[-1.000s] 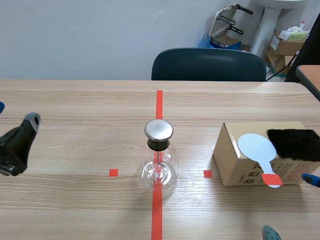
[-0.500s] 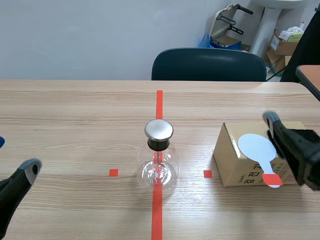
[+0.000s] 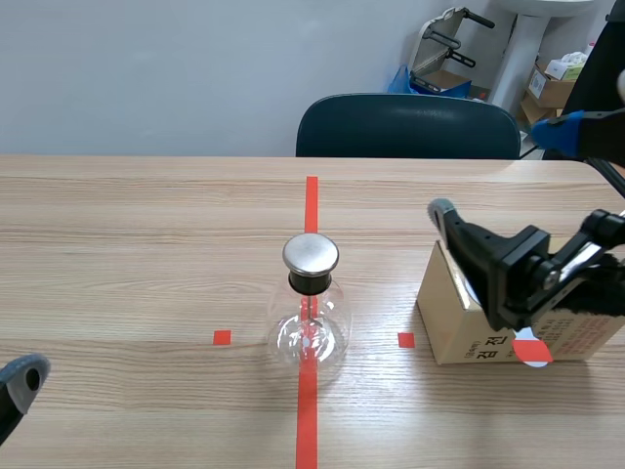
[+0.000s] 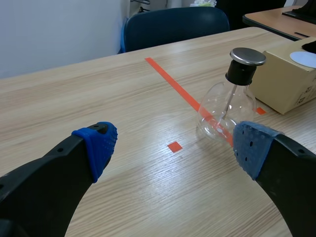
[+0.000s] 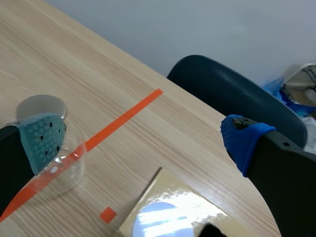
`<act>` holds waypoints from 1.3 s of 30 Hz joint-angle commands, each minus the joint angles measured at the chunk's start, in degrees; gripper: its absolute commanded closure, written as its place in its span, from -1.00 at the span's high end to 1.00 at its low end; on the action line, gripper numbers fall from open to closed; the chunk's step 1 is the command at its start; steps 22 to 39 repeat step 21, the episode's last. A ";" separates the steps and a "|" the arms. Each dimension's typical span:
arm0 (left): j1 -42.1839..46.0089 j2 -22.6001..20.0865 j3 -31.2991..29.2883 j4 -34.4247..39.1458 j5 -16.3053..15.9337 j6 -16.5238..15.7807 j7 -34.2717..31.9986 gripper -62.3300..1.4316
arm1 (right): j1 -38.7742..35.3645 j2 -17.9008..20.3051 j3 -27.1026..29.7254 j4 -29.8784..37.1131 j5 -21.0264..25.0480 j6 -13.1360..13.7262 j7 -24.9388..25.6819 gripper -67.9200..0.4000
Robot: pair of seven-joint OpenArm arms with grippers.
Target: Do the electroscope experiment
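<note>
The flask [image 3: 311, 311] stands unmoved mid-worktop on the tape line, with its steel cap on top. The right gripper [image 5: 143, 140], fingers spread wide, has risen and swung in over the box [image 3: 451, 330] near the right edge. It now hides most of the disc [image 5: 160, 217] lying on the box. The left gripper [image 4: 173, 145], also wide apart, has moved level toward the near left corner.

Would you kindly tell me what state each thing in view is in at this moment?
Electroscope flask: upright on the tape line, metal cap on, untouched.
Cardboard box: closed, resting on the table.
White paddle: lying flat on top of the box, not held.
Left gripper: open, empty.
Right gripper: open, empty, over the box.
</note>
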 commanded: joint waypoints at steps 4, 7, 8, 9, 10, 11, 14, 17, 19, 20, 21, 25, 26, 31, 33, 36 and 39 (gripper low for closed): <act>0.85 0.15 0.02 1.60 -0.13 -0.35 -0.83 0.64 | 2.54 1.51 -2.38 0.07 2.51 -0.22 0.42 1.00; 0.85 0.17 0.00 1.57 0.57 -0.33 -0.74 0.64 | 2.86 1.49 -3.26 0.07 3.89 -0.20 0.70 1.00; 0.85 0.17 0.00 1.57 0.68 -0.33 -0.74 0.64 | 2.86 1.46 -3.30 0.07 3.93 -0.20 0.92 1.00; 0.85 0.17 0.00 1.57 0.68 -0.31 -0.74 0.64 | 2.84 1.46 -3.30 0.07 4.07 -0.20 1.07 1.00; 0.85 0.17 0.00 1.57 0.70 -0.28 -0.74 0.64 | 2.82 1.46 -3.30 0.07 4.13 -0.20 1.11 1.00; 0.85 0.17 -0.02 1.57 0.70 -0.22 -0.70 0.64 | 2.82 1.46 -3.30 0.07 4.13 -0.20 1.09 1.00; 0.85 0.17 -0.28 1.57 0.70 0.33 -0.55 0.64 | 2.82 0.96 -3.30 0.07 4.11 -0.20 1.09 1.00; 0.85 0.17 -1.16 1.51 0.70 0.33 -0.33 0.64 | 2.80 0.24 -3.30 0.07 4.09 -0.20 1.05 1.00; 0.83 0.17 -1.64 1.51 0.70 0.33 -0.37 0.64 | 2.80 -0.22 -3.30 0.07 4.07 -0.20 0.50 1.00; 0.83 0.17 -1.86 1.51 0.70 0.33 -0.37 0.64 | 2.80 -0.28 -3.30 0.07 4.07 -0.20 0.28 1.00; 0.83 0.15 -1.95 1.51 0.70 0.35 -0.37 0.64 | 2.80 -0.28 -3.30 0.07 4.07 -0.20 0.22 1.00; 0.83 0.15 -1.95 1.51 0.70 0.35 -0.37 0.64 | 2.80 -0.28 -3.30 0.07 4.07 -0.20 0.22 1.00; 0.83 0.15 -1.95 1.51 0.70 0.35 -0.37 0.64 | 2.80 -0.28 -3.30 0.07 4.07 -0.20 0.22 1.00; 0.83 0.15 -1.95 1.51 0.70 0.35 -0.37 0.64 | 2.80 -0.28 -3.30 0.07 4.07 -0.20 0.22 1.00; 0.83 0.15 -1.95 1.51 0.70 0.35 -0.37 0.64 | 2.80 -0.28 -3.30 0.07 4.07 -0.20 0.22 1.00; 0.83 0.15 -1.95 1.51 0.70 0.35 -0.37 0.64 | 2.80 -0.28 -3.30 0.07 4.07 -0.20 0.22 1.00; 0.83 0.15 -1.95 1.51 0.70 0.35 -0.37 0.64 | 2.80 -0.28 -3.30 0.07 4.07 -0.20 0.22 1.00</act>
